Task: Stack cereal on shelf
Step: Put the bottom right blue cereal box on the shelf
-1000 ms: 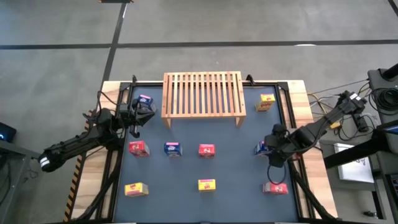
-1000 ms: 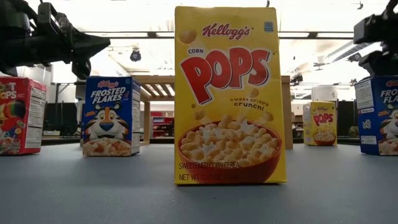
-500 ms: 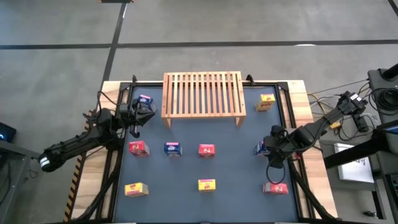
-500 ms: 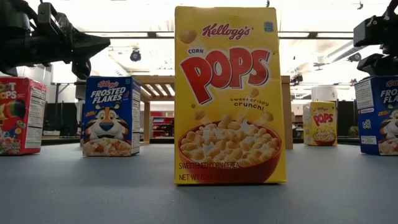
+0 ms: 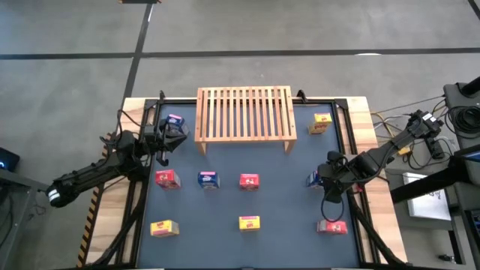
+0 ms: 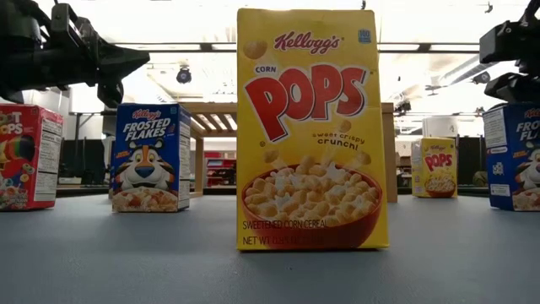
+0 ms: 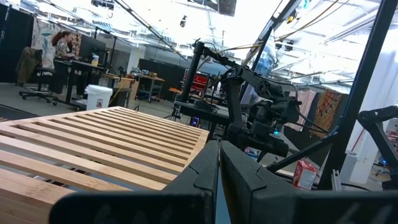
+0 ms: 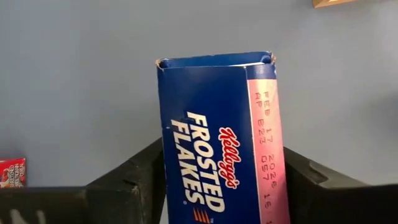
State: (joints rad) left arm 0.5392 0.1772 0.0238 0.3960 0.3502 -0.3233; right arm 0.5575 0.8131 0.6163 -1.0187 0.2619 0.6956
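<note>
While the wooden slatted shelf (image 5: 244, 112) stands at 12 o'clock on the dark worktop (image 5: 277, 210), the right pincer (image 5: 324, 178) is seen at about 3 o'clock, closing on a blue Frosted Flakes box (image 8: 219, 149), whose sides are flanked by both dark fingers (image 8: 134, 180) in the right wrist view. Compared with a second ago, this box is shown shifted slightly toward the right edge of the low view (image 6: 516, 157); nothing else has been moved. The left pincer (image 5: 168, 135) is held at about 10 o'clock, just beside the shelf's left end, with its fingers (image 7: 205, 180) pressed together and nothing between them. A second blue box (image 5: 175, 121) lies close by it. Across the middle a red box (image 5: 166, 178), a blue box (image 5: 208, 179) and a red box (image 5: 249, 181) are lined up. A yellow Corn Pops box (image 5: 250, 222) is placed at 6 o'clock, a yellow box (image 5: 164, 228) at 7 o'clock, a red box (image 5: 331, 226) at 5 o'clock, and a yellow box (image 5: 321, 123) at 2 o'clock beside the shelf.
</note>
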